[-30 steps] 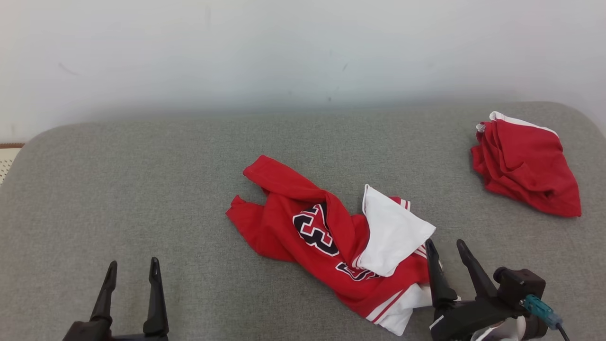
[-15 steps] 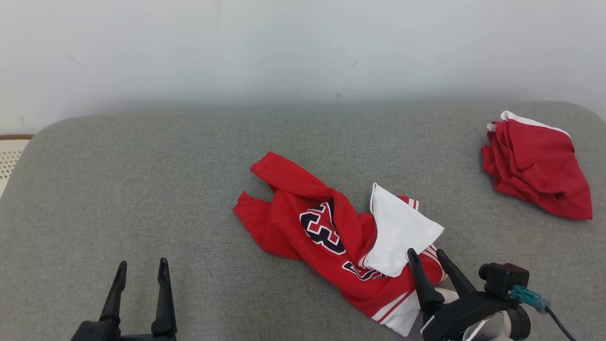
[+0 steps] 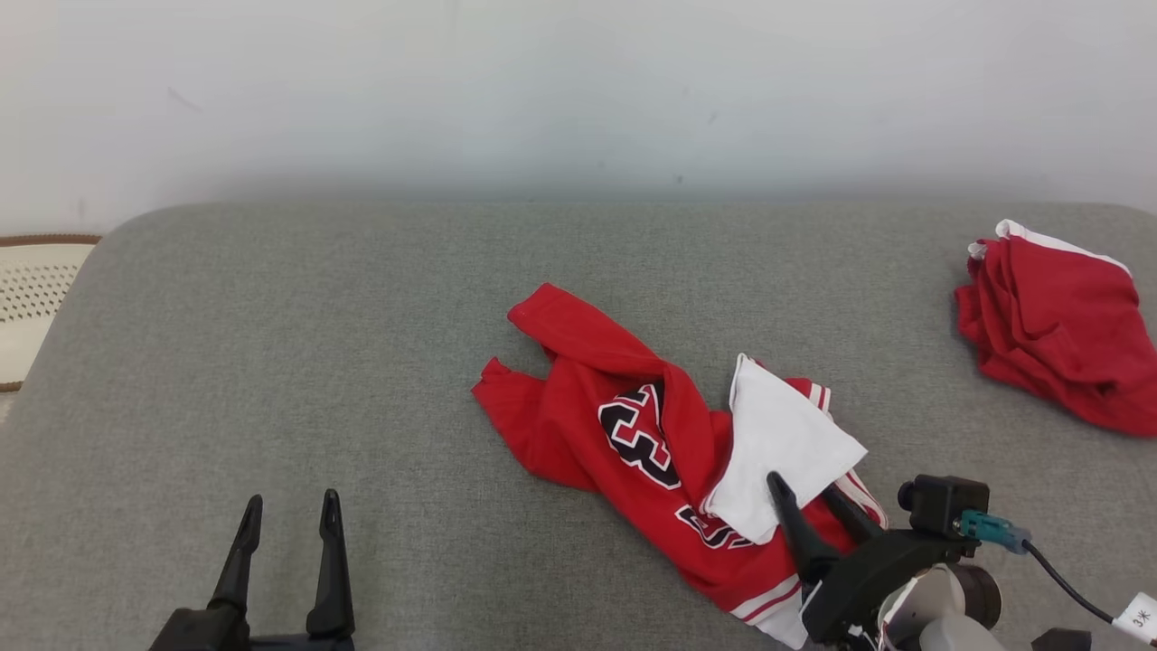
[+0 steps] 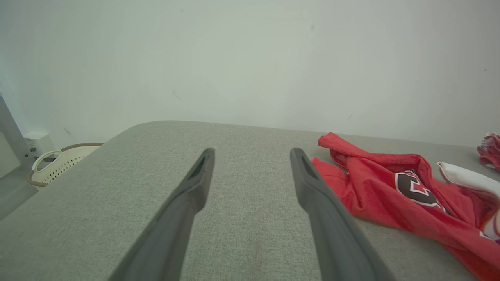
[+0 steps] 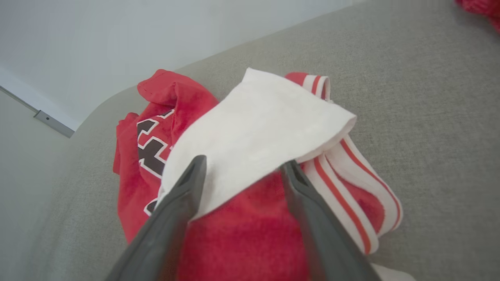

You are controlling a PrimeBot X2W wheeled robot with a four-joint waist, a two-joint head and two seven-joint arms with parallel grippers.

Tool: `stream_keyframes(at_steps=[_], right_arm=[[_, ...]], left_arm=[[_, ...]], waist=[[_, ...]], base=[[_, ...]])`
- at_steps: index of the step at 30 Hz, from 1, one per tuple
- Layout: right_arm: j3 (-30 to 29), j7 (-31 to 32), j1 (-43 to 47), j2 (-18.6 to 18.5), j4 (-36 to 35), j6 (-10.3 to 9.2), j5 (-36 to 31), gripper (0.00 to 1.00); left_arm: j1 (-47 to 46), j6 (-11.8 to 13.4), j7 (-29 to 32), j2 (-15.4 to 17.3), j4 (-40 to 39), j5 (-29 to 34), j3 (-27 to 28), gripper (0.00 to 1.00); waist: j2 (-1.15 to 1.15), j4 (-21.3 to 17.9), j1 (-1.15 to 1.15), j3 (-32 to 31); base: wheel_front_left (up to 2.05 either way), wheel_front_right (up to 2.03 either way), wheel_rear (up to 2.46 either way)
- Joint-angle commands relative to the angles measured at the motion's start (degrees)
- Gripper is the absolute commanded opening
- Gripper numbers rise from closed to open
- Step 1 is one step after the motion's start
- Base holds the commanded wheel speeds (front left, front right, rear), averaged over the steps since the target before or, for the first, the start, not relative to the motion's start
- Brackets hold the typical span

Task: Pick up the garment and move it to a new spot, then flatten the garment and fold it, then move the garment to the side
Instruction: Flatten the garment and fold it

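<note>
– Grey fabric surface [image 3: 271,344] runs across my head view; plain pale wall [image 3: 578,90] behind it, perforated cream basket [image 3: 27,298] off its left end.

– Where is the garment?

– I log the red jersey [image 3: 578,425] crumpled on the surface, right of centre. A dark number with a white outline faces up. A white panel [image 3: 791,443] is folded over its near right part, and striped trim [image 5: 351,171] in red and white shows at that edge. A second red garment [image 3: 1058,344] sits bunched at the far right, well apart from it.

– State of the right side?

– My right hand [image 3: 800,485] stands wide open over the jersey's near right end and holds nothing. In my right wrist view both tips sit at the near edge of the white panel, with red cloth between the fingers. Whether the tips touch the cloth I cannot tell.

– And the left?

– My left hand [image 3: 293,497] is fully spread and empty, low on the left over bare surface. The jersey lies off to its right, not touching.
</note>
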Motion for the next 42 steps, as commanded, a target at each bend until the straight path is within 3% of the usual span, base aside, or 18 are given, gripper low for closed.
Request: stream_keyframes(at_steps=[1,2,13,21,31,42], right_arm=[[0.43,-0.75,-0.77,-0.41,0.38,-0.02,0.19,0.25],[0.67,-1.08,-1.02,-0.48,0.81,-0.02,0.15,0.00],[1.82,-6.37,-6.24,-2.54,2.43,-0.02,-1.56,0.00],[2.35,-4.98,-15.67,-4.84,1.55,-0.02,1.22,0.00],[3.14,-4.88,-28.42,-7.90,8.52,-0.02,3.04,0.00],[5.21,-6.56,-37.24,-8.76,16.09,-0.02,4.32,0.00]], left_arm=[[-0.21,-0.20,-0.18,-0.10,0.26,0.52,0.33,1.00],[-0.18,-0.44,-0.18,-0.25,0.36,0.64,0.47,1.00],[0.54,-1.94,-0.18,-2.00,1.03,2.01,1.85,1.00],[-0.56,-3.08,-0.18,-3.00,1.54,2.46,2.51,1.00],[-2.05,-4.34,-0.18,-4.31,2.65,3.15,2.81,1.00],[-1.29,-5.11,-0.18,-5.23,2.42,3.80,3.72,1.00]], waist=[[0.00,0.35,0.00,0.21],[0.00,0.47,0.00,0.25],[0.00,0.73,0.00,0.27],[0.00,0.36,0.00,1.39],[0.00,2.31,0.00,2.71],[0.00,4.16,0.00,2.77]], base=[[0.00,0.00,0.00],[0.00,0.00,0.00],[0.00,0.00,0.00],[0.00,0.00,0.00],[0.00,0.00,0.00],[0.00,0.00,0.00]])
